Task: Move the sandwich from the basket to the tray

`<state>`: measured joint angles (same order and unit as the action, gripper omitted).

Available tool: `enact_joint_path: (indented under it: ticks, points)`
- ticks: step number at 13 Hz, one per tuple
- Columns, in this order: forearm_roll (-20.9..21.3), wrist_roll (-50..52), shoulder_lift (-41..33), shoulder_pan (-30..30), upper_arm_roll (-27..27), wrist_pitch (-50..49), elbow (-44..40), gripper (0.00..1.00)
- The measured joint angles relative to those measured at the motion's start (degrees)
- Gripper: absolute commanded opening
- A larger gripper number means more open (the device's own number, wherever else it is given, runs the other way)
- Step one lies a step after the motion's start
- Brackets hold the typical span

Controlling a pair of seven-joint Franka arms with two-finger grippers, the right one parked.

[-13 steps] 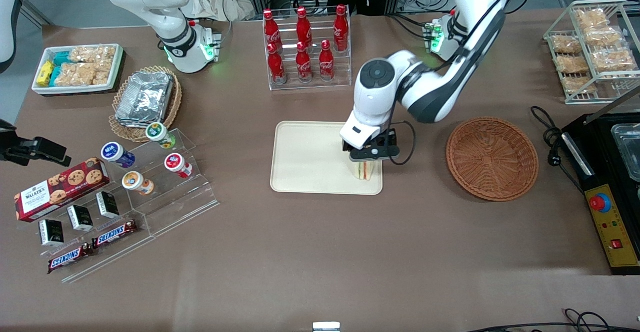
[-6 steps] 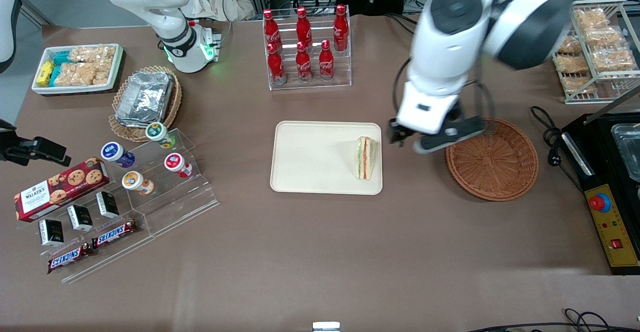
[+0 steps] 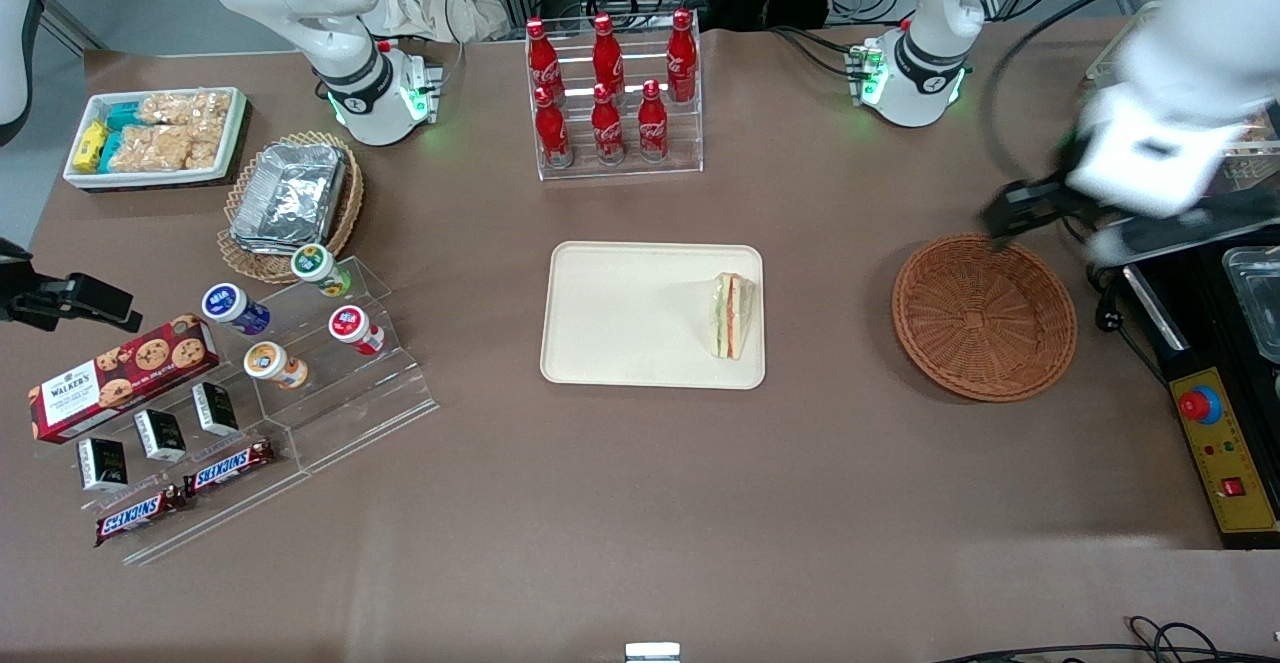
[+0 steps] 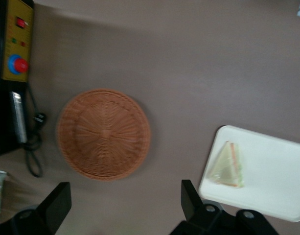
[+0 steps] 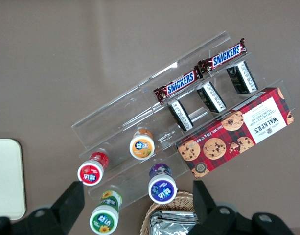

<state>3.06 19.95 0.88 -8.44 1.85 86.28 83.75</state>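
The sandwich [image 3: 730, 316] stands on its edge on the cream tray [image 3: 620, 313], at the tray's end nearest the basket. The reddish-brown wicker basket [image 3: 984, 315] is empty and sits beside the tray, toward the working arm's end of the table. My left gripper [image 3: 1065, 228] is open and empty, raised high above the table over the basket's rim that is farther from the front camera. In the left wrist view the open gripper [image 4: 123, 205] looks down on the basket [image 4: 104, 133], the sandwich [image 4: 227, 165] and the tray [image 4: 277, 176].
A black machine with a red button [image 3: 1215, 413] stands at the working arm's end, close to the basket. A wire rack of snack bags [image 3: 1185, 93] and a cola bottle rack [image 3: 610, 93] stand farther back. An acrylic stand of cups [image 3: 320, 343] and a foil-tray basket [image 3: 290, 198] lie toward the parked arm's end.
The gripper let go of the sandwich on the tray, rose, and swung away over the basket toward the working arm's end. The sandwich stays on the tray.
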Motion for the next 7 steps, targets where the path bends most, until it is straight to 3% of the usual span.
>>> enact_joint_path:
  ticks: [2, 7]
  points:
    - [-0.3, -7.9, -2.9, -0.3, -4.3, 1.2, 4.3, 1.00]
    - [-0.3, -15.2, -6.2, 1.0, -6.8, 4.6, 11.4, 1.00]
